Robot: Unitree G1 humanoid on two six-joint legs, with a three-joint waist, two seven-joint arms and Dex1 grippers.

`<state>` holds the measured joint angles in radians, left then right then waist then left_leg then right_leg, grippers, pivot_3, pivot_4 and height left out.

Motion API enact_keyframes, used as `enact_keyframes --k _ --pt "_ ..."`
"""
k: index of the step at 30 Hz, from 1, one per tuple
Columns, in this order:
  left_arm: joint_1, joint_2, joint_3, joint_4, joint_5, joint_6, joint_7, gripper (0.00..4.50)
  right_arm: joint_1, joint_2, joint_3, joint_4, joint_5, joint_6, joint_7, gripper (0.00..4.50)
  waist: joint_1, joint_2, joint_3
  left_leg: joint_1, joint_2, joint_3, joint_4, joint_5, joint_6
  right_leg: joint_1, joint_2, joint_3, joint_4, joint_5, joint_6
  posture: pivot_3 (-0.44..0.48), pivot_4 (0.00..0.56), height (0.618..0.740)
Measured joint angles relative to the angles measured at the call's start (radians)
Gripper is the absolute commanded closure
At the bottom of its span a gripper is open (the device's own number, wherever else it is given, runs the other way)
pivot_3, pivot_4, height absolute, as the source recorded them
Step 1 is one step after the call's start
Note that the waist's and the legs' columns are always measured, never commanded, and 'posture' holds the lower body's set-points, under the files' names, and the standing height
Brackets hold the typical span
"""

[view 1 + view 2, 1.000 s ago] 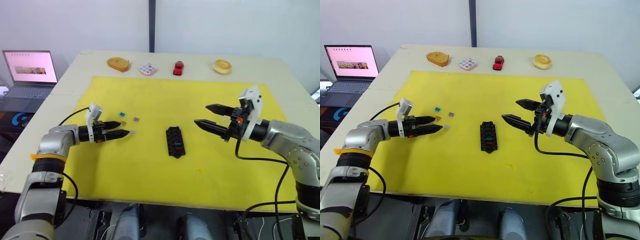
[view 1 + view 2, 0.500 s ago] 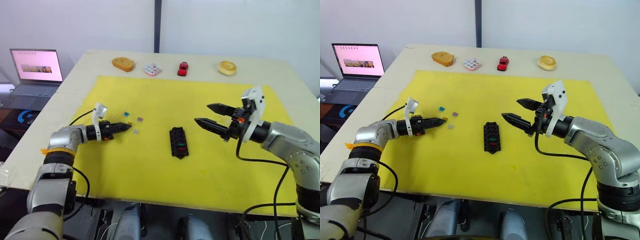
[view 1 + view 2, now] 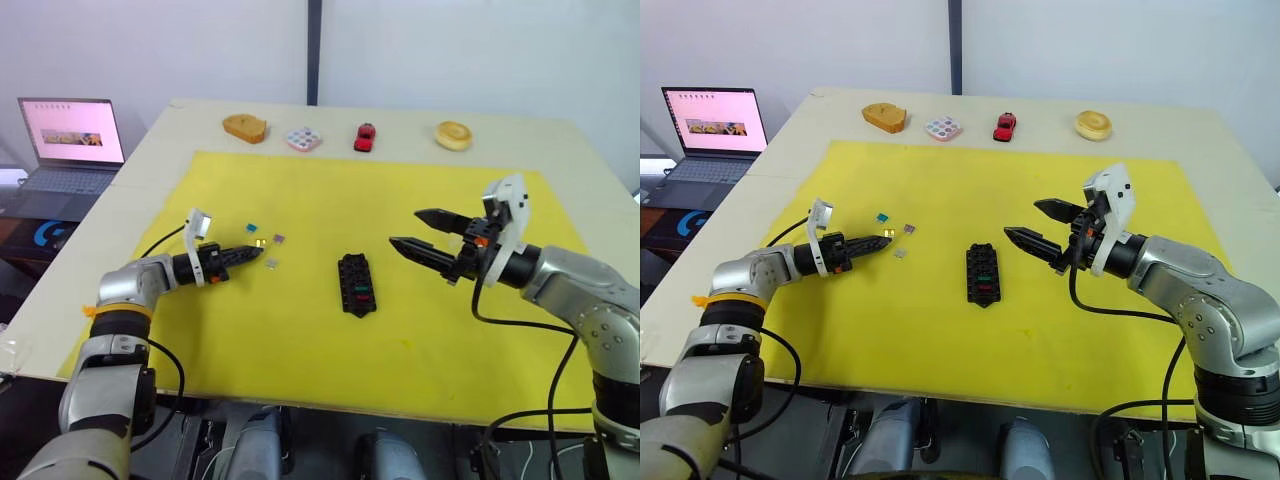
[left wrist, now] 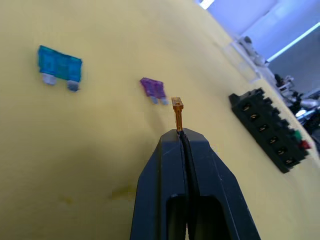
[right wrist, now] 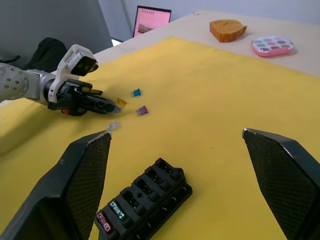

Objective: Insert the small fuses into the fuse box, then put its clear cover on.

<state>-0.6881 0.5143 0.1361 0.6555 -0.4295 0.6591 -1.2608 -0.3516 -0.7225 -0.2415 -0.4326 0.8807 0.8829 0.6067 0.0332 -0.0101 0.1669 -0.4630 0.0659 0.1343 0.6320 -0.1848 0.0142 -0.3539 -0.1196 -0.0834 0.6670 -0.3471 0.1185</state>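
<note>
This looks like a robotics lab or test room. A broad beige table (image 3: pixel 130 180) carries a bright yellow rectangular mat (image 3: pixel 330 200), ringed by plain pale partition walls (image 3: pixel 450 50). At ten o'clock, an open grey laptop (image 3: pixel 70 150) sits on a low side surface, its screen lit pink.

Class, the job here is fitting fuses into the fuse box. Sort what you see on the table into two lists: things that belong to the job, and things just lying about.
Belongs to the job:
amber fuse, held by the left gripper
teal fuse
purple fuse
grey fuse
fuse box

Just lying about:
red toy car
dotted tile
slice of bread and round bun
laptop
</note>
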Motion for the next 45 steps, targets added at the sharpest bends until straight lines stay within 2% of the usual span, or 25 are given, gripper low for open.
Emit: enact_keyframes --k 4,9,16,20,27,39,42,45 --pt "0.036 0.038 0.003 -0.123 -0.056 0.078 -0.031 4.48 -0.076 0.005 0.000 0.015 0.108 0.096 -0.034 0.00 -0.021 -0.001 0.001 -0.002 0.001 -0.001 -0.001 0.001 -0.002 -0.001 0.001 0.000 0.002 0.000 0.000 0.000 0.150 0.740" --pt "-0.015 0.077 0.016 -0.362 -0.178 0.196 -0.046 4.48 -0.317 0.020 0.002 0.165 0.314 0.269 -0.061 0.00 -0.032 -0.002 0.001 -0.002 0.001 -0.001 -0.002 0.002 -0.002 -0.001 0.001 0.000 0.002 0.000 0.000 0.000 0.150 0.740" --pt "-0.100 0.067 0.002 -0.548 -0.278 0.251 -0.038 4.48 -0.516 0.080 0.110 0.273 0.342 0.334 0.000 0.00 -0.042 -0.002 0.001 -0.002 0.001 0.000 -0.002 0.002 -0.003 -0.002 0.001 0.001 0.002 0.000 0.000 0.000 0.150 0.740" --pt "-0.120 0.050 -0.006 -0.602 -0.311 0.254 -0.021 4.50 -0.545 0.113 0.147 0.305 0.319 0.334 0.034 1.26 -0.045 -0.002 0.001 -0.003 0.001 0.000 -0.002 0.002 -0.003 -0.003 0.001 0.001 0.002 0.000 0.000 0.000 0.150 0.740" --pt "-0.128 0.045 -0.059 -0.668 -0.329 0.244 -0.020 4.50 -0.568 0.134 0.159 0.325 0.298 0.334 0.068 1.26 -0.045 -0.002 0.002 -0.003 0.001 0.000 -0.002 0.002 -0.003 -0.003 0.001 0.001 0.002 0.000 0.000 0.000 0.150 0.740" --pt "-0.131 0.051 -0.091 -0.656 -0.328 0.204 -0.026 4.50 -0.569 0.134 0.158 0.329 0.293 0.357 0.084 1.26 -0.044 -0.002 0.002 -0.003 0.001 0.001 -0.002 0.002 -0.003 -0.004 0.001 0.001 0.002 0.000 0.000 0.000 0.150 0.740" --pt "-0.131 0.051 -0.097 -0.656 -0.328 0.198 -0.026 4.50 -0.569 0.134 0.158 0.328 0.293 0.364 0.086 2.06 -0.044 -0.002 0.002 -0.004 0.001 0.000 -0.002 0.002 -0.003 -0.004 0.001 0.001 0.002 0.000 0.000 0.000 0.150 0.740" --pt "-0.131 0.053 -0.111 -0.656 -0.325 0.190 -0.028 4.50 -0.569 0.134 0.157 0.327 0.293 0.374 0.087 3.43 -0.044 -0.002 0.002 -0.004 0.001 0.000 -0.002 0.002 -0.003 -0.004 0.001 0.001 0.002 0.000 0.000 0.000 0.150 0.740"
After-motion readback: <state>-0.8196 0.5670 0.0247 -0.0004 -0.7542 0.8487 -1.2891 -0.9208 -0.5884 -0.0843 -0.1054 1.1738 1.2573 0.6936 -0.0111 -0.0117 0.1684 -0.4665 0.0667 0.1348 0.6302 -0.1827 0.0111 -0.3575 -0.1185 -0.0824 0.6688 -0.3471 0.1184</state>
